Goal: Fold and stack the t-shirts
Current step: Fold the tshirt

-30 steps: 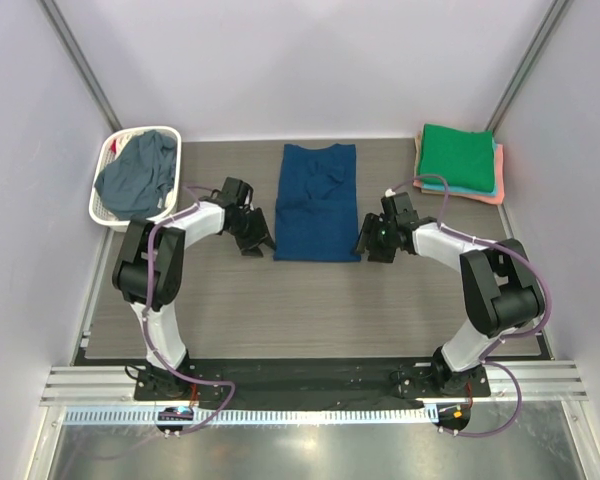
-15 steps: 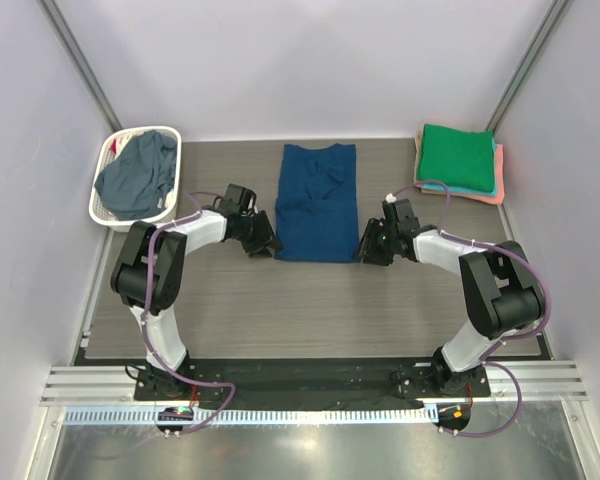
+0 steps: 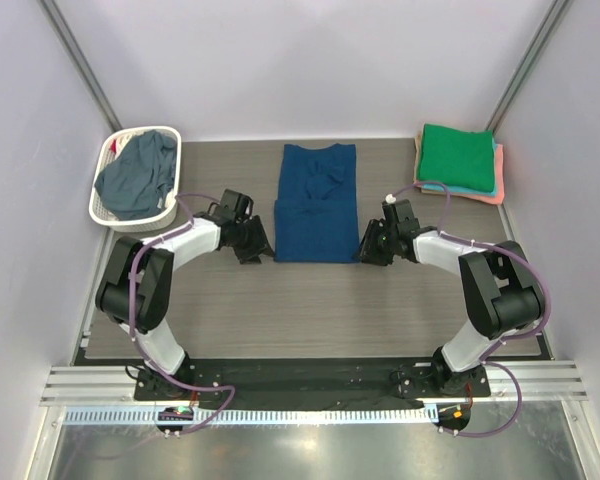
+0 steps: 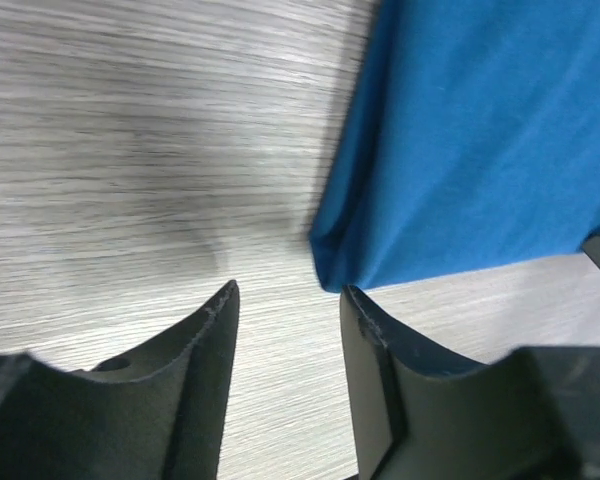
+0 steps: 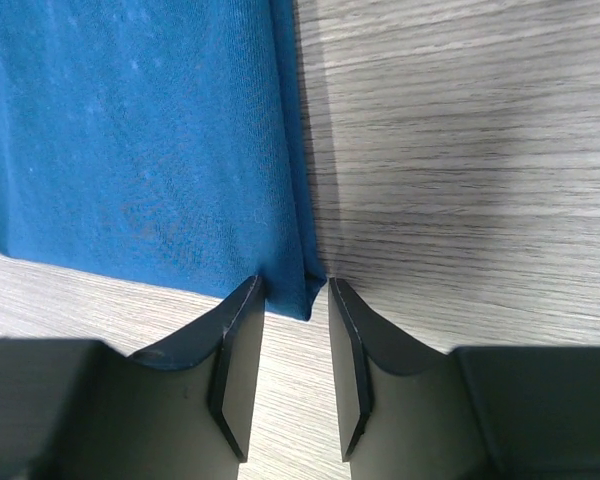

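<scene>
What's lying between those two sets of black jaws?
A blue t-shirt lying flat on the table. The top view shows it, with one set of jaws at each of its near corners.

We are looking down on a grey wood-grain rectangular tabletop [image 3: 310, 310], which is filling the middle. Plain pale lilac wall panels [image 3: 300, 70] are enclosing it at 9, 12 and 3 o'clock. Slim grey metal posts [image 3: 80, 72] are running along the back corners. A ribbed aluminium rail [image 3: 80, 385] is bordering the tabletop at 6 o'clock under soft, even light.

Overhead, plus wrist close-ups of shirt [image 3: 317, 203]
</scene>
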